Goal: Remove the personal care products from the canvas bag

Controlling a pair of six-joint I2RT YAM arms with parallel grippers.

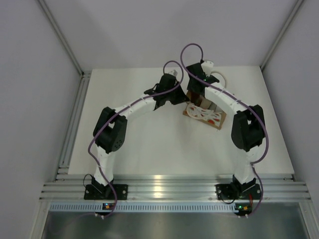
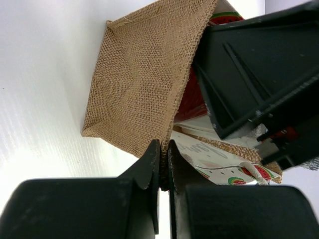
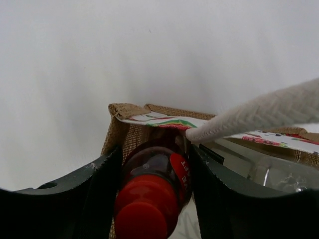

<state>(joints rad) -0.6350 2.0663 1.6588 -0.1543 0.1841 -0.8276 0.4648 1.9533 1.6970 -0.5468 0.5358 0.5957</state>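
Observation:
The canvas bag point(image 1: 204, 115) lies near the middle of the table, tan burlap with red-and-white print. In the left wrist view my left gripper point(image 2: 163, 162) is shut on the bag's point(image 2: 139, 74) woven rim. My right gripper point(image 3: 155, 159) reaches into the bag's point(image 3: 124, 132) mouth, and its fingers press both sides of the red bottle point(image 3: 154, 191) with its red cap. A bit of the red bottle point(image 2: 192, 102) shows beside the black right gripper point(image 2: 259, 74). The other products are partly hidden.
A cream rope handle point(image 3: 259, 112) crosses in front of the right gripper; a handle loop point(image 1: 222, 78) lies behind the bag. Both grippers point(image 1: 182, 97) point(image 1: 195, 94) crowd together at the bag's mouth. White walls enclose the table.

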